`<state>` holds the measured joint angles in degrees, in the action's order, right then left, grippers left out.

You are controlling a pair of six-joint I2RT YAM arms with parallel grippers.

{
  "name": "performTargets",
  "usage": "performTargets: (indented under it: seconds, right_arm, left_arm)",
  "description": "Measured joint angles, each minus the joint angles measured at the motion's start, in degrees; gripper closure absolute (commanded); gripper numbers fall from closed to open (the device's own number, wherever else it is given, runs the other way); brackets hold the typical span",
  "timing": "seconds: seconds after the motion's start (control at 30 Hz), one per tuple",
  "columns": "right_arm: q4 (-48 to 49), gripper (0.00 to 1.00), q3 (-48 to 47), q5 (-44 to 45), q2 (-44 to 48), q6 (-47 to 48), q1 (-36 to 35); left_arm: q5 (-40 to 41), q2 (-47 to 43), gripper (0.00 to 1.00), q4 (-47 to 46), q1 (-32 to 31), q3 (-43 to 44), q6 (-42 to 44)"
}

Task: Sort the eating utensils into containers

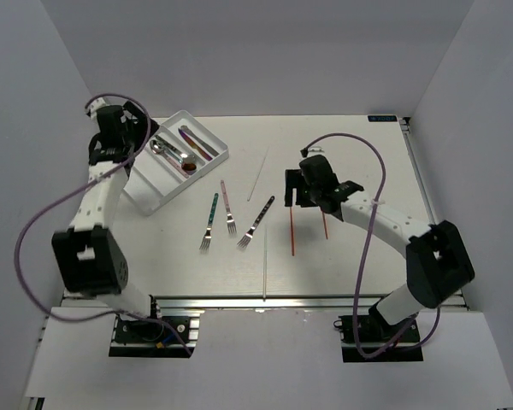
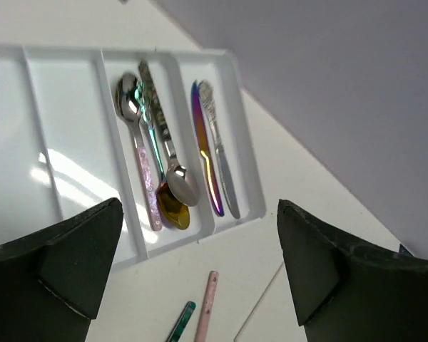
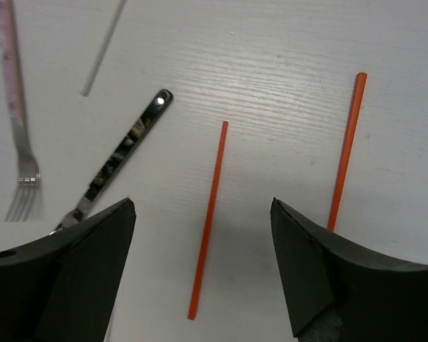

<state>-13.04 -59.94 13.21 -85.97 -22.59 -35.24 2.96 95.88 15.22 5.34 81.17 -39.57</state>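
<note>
From above, the white tray [image 1: 150, 198] lies diagonally at the bench's [image 1: 350, 273] far left, beneath the left claw [image 1: 144, 132]. Three forks [image 1: 229, 211] lie mid-bench with their tines toward the arms. Two red sticks [image 1: 291, 231] run near-to-far by the right claw [image 1: 301, 192].

The left wrist view shows the tray's contents. Spoons [image 2: 167, 167] crowd one compartment and two knives [image 2: 214, 157] fill the next, all lying lengthwise. The left claw gapes wide and holds nothing.

The right wrist view shows the right claw spread and empty over the bench. One red stick lies between its fingers and the other is beside the right finger.
</note>
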Motion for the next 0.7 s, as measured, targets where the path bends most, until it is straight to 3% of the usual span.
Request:
performTargets:
  seconds: [0.1,0.17,0.3,0.4,0.5,0.6,0.7]
  right_arm:
    - [-2.3,0.36,-1.8,0.2,-4.5,-0.2,0.4]
    - [-3.3,0.37,-1.9,-0.1,-6.4,-0.8,0.6]
    - [-4.2,0.38,-1.7,-0.5,-7.7,-1.9,-0.6]
    - [-4.1,0.33,-1.7,-0.3,-8.0,-3.1,-2.4]
    - [-4.2,0.11,-1.7,1.8,-8.3,-5.1,-4.5]
    - [-4.2,0.11,-1.8,6.1,-8.3,-7.5,-6.6]
    - [-3.3,0.11,-1.2,7.0,-7.7,-9.1,-7.0]
  left_arm:
    - [3.2,-17.2,0.02,1.4,-0.9,-6.8,2.3]
    - [4.1,-27.1,0.02,2.7,-1.4,-10.4,4.9]
    - [4.2,-38.6,0.02,4.3,-1.5,-18.6,10.4]
    - [4.3,-43.1,0.02,4.7,-2.0,-29.6,13.2]
    - [3.1,-45.1,0.02,8.4,-3.5,-38.1,15.1]
    - [1.1,-45.4,0.02,9.4,-7.7,-39.1,16.6]
    - [1.9,-41.0,0.02,10.1,-15.5,-33.6,17.4]
